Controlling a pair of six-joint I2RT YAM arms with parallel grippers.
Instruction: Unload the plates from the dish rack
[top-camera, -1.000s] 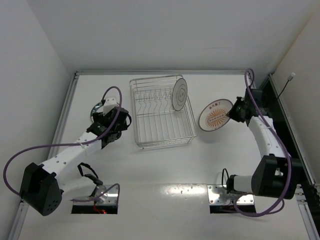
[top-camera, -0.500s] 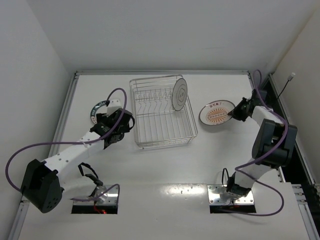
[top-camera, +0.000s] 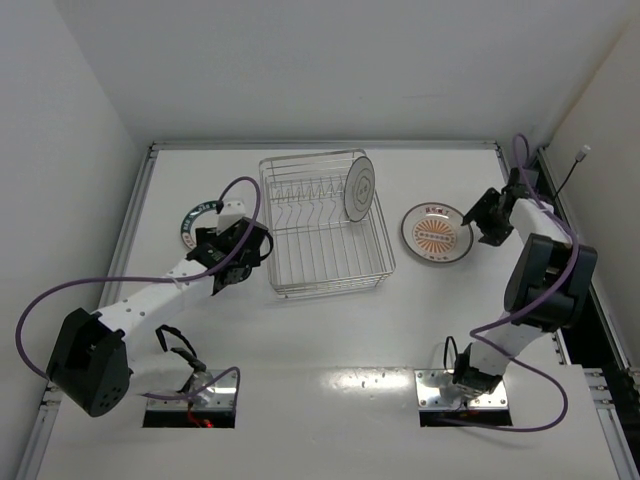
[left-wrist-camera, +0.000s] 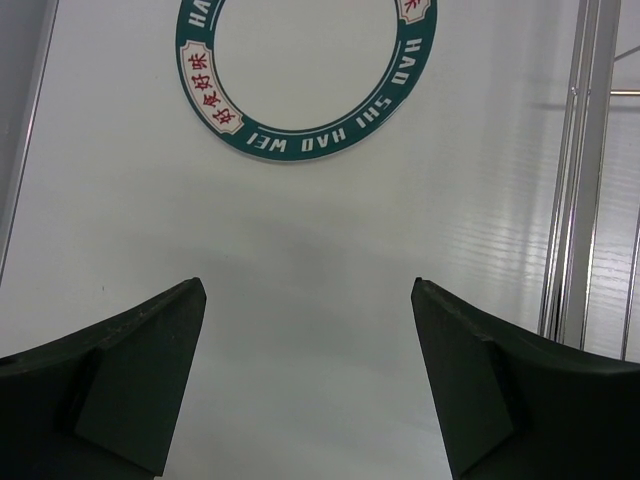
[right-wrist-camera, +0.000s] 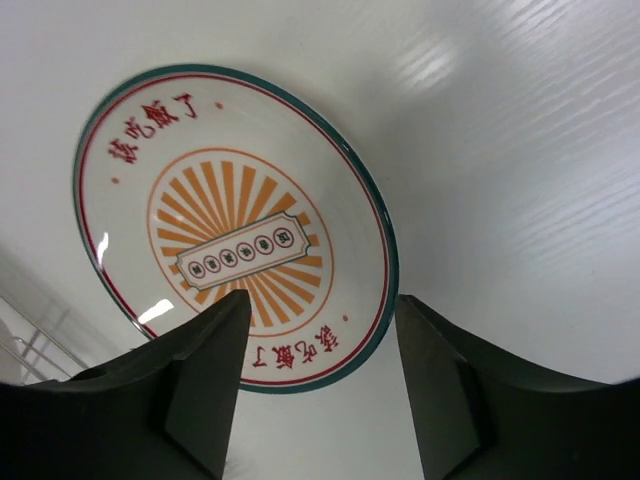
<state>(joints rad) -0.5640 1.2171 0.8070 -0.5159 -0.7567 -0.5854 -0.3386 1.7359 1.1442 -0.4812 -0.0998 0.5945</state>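
Dish rack (top-camera: 315, 240) holds 1 plate: grey-ring plate (top-camera: 359, 187), upright at its right end. Sunburst plate (right-wrist-camera: 235, 225) flat on bench (top-camera: 330, 330) right of rack, teal-rimmed plate (left-wrist-camera: 305, 70) flat left. Left claw (left-wrist-camera: 308, 300) and right claw (right-wrist-camera: 322, 310) both released, empty.

Rack (top-camera: 318, 245) central; one plate (top-camera: 360, 187) upright inside, right end; second plate (top-camera: 436, 233) flat to right; third plate (top-camera: 196, 220) left, seemingly flat

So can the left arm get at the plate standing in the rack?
Probably yes, from above. The plate stands upright at the rack's right side with nothing over it, and the left end effector is open and empty beside the rack.
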